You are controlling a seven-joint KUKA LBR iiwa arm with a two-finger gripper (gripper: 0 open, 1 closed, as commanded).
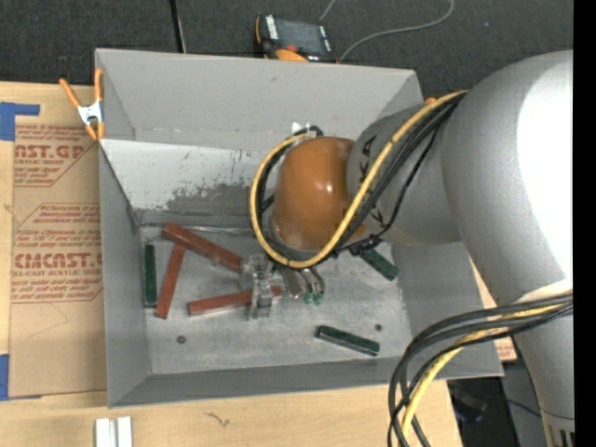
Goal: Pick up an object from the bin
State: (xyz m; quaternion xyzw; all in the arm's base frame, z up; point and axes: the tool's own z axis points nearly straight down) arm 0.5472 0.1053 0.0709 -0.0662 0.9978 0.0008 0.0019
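Silver-grey arm (503, 175) takes up the right side and reaches left over the grey metal bin (279, 91), with its orange wrist cover (312, 189) above the bin's middle. Below the cover the gripper (260, 293) is down near the floor, at the right end of a crosswise red-brown stick (216, 304). Whether the claw is spread or pinching that stick cannot be told. Further left lie a slanted red-brown stick (200, 246) and a steeper red-brown stick (169, 283). Dark green sticks lie by the left wall (149, 275), at the near right (347, 340) and just under the arm (380, 264).
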